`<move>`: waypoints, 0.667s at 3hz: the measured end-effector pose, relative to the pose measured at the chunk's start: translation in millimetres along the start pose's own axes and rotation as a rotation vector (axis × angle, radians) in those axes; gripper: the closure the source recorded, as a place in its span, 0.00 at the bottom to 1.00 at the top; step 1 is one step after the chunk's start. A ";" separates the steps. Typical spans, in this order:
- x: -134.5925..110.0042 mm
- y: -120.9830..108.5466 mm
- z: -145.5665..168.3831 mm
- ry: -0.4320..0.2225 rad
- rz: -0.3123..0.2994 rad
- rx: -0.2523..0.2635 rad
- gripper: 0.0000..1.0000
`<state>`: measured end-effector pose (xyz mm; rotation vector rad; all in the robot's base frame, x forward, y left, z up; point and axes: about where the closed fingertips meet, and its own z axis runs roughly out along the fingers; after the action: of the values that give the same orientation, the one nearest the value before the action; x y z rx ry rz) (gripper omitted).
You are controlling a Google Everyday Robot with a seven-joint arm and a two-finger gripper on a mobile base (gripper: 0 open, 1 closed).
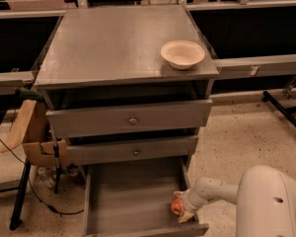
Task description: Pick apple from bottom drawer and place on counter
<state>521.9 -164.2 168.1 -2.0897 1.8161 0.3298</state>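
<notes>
The bottom drawer [128, 201] is pulled open below the two upper drawers. The apple [177, 207], red-orange, lies in its front right corner against the right wall. My gripper [180, 206] reaches in over the right wall, with one cream finger above the apple and one finger [186, 217] below it, so the apple sits between them. The white arm comes in from the lower right. The counter [113, 43] is the flat grey top of the cabinet, well above the gripper.
A cream bowl [182, 54] stands on the counter's right front. The two upper drawers [130, 118] stick out slightly above the open one. A cardboard box [32, 132] and a black stand with cables are at the left. Speckled floor lies to the right.
</notes>
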 end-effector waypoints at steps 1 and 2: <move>4.2 -5.7 3.5 0.053 0.007 0.042 0.26; 18.3 -20.1 9.0 0.120 0.030 0.088 0.35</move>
<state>545.0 -174.7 154.8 -2.0641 1.8945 0.1320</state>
